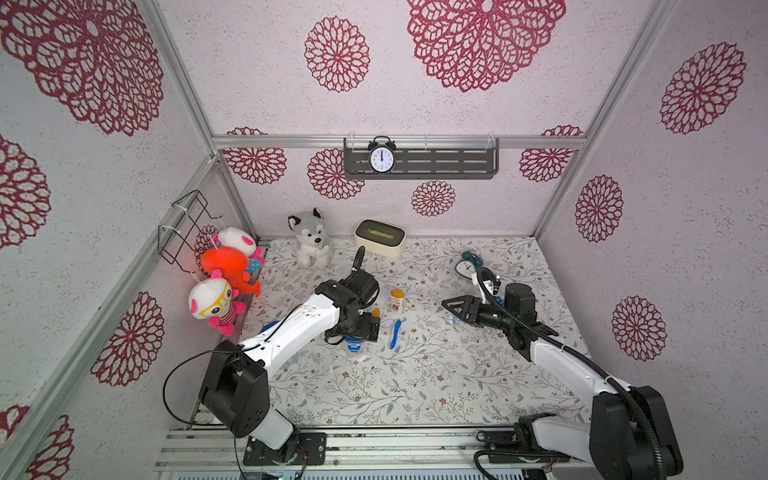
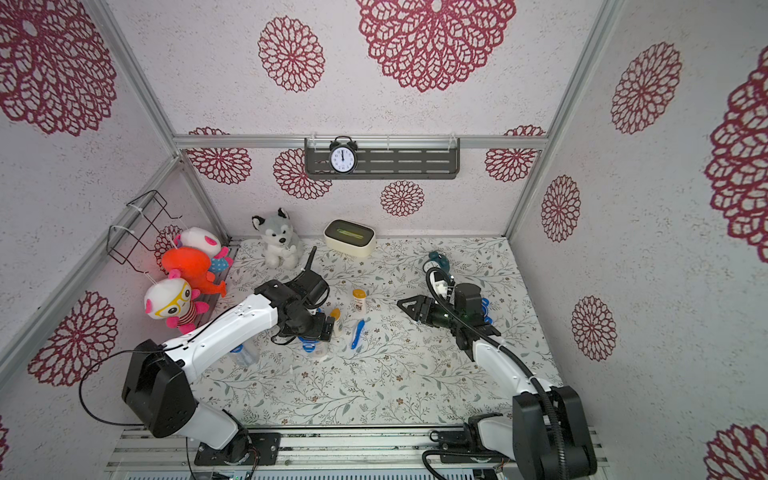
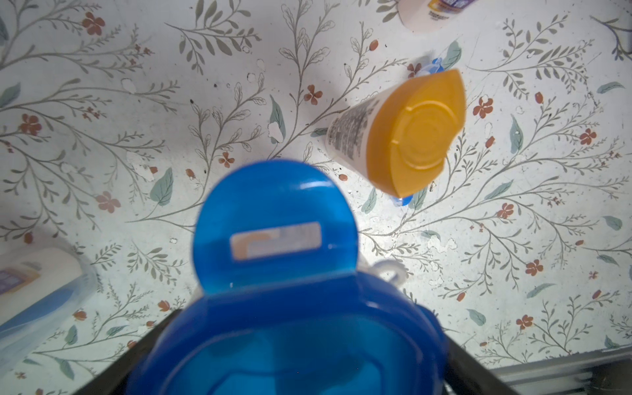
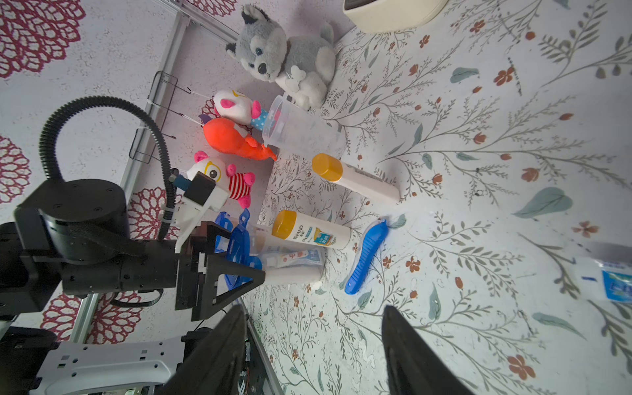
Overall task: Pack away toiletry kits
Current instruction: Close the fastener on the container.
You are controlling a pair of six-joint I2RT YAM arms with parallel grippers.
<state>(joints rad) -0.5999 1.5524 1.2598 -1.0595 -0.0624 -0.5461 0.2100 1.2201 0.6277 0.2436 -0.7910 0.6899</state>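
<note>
My left gripper point(image 1: 358, 337) points down, its open jaws straddling the blue tabbed lid point(image 3: 277, 222) of a clear cup point(image 1: 356, 351); the frames do not show whether its fingers press it. That cup holds a toothpaste tube point(image 4: 297, 258). A white bottle with an orange cap point(image 3: 420, 133) stands beside it. Another bottle point(image 1: 397, 300) stands just behind, and a blue toothbrush point(image 1: 395, 332) lies to the right. My right gripper point(image 4: 313, 309) hovers open and empty over the table, right of these. A loose toothpaste tube point(image 4: 612, 280) lies near it.
An empty clear cup point(image 4: 301, 133) stands upright near the husky plush point(image 1: 309, 239). Another lidded cup point(image 2: 243, 353) lies under my left forearm. The cream tissue box point(image 1: 379, 237) and the teal alarm clock point(image 1: 469, 264) sit at the back. Plush toys point(image 1: 226, 266) hang on the left wall.
</note>
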